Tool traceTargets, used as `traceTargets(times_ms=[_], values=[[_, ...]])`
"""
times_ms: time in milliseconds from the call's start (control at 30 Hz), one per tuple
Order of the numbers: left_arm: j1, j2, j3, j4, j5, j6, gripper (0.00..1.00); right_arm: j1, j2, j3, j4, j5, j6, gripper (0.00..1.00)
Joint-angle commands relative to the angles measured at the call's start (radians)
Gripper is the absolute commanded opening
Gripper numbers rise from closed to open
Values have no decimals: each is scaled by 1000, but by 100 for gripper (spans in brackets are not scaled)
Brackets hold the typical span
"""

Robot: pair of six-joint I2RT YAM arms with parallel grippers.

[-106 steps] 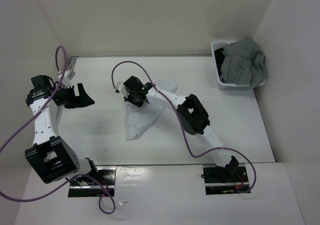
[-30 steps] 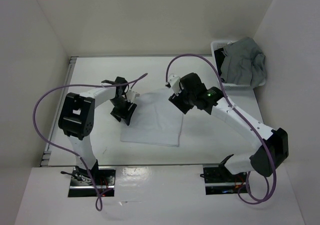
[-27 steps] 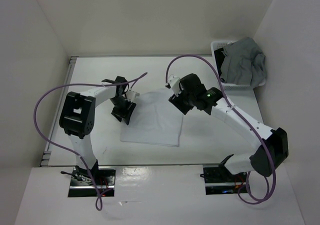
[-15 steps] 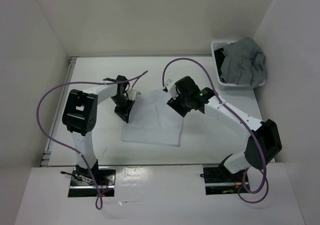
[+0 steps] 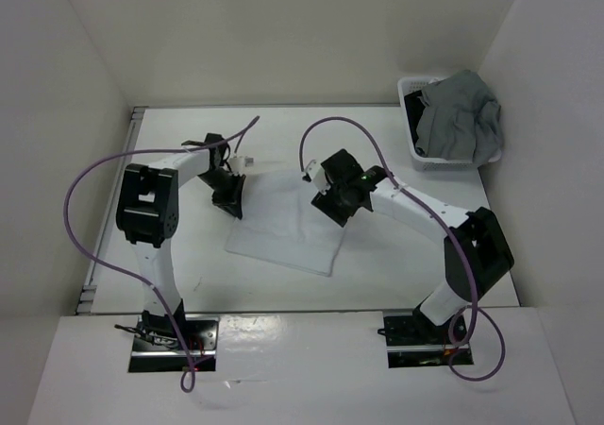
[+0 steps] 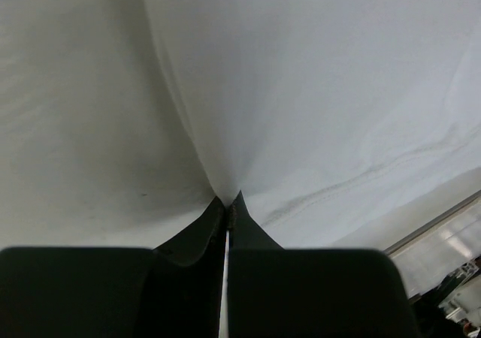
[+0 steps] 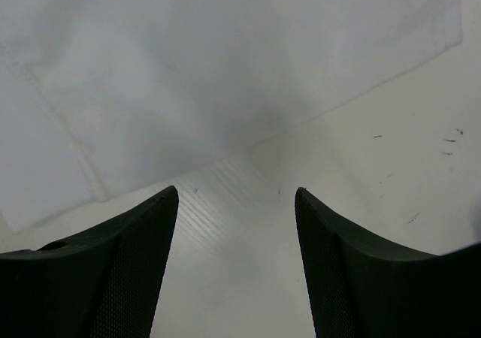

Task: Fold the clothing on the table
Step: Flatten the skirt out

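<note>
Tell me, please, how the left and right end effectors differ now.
The left end effector is shut, pinching a fold of the clothing; the right end effector is open, holding nothing. The left sits at the garment's left edge, the right at its right edge over the table. Both are black.

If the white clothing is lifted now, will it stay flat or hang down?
Probably floppy: the clothing puckers into a ridge where the left gripper pinches it, so it should drape. Likely light, as it looks thin. It may slide easily on the smooth table.
</note>
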Motion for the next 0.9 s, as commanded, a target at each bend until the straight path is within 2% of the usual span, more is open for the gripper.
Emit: traceTargets(times_ms=[0,200,400,500,633,867], values=[[64,41,2,99,-51,-11,0,7,31,9,36,-14,-1,69],[122,50,2,139,-42,-59,0,25,77,38,26,-3,-10,69],[153,61,2,139,-41,-68,0,68,90,49,26,-72,-20,69],[174,61,2,148,-41,-79,0,143,70,37,6,-92,-42,69],[183,70,13,157,-41,-100,0,306,48,12,6,-111,-65,69],[202,79,34,157,-22,-109,0,397,122,41,-3,-90,-65,69]])
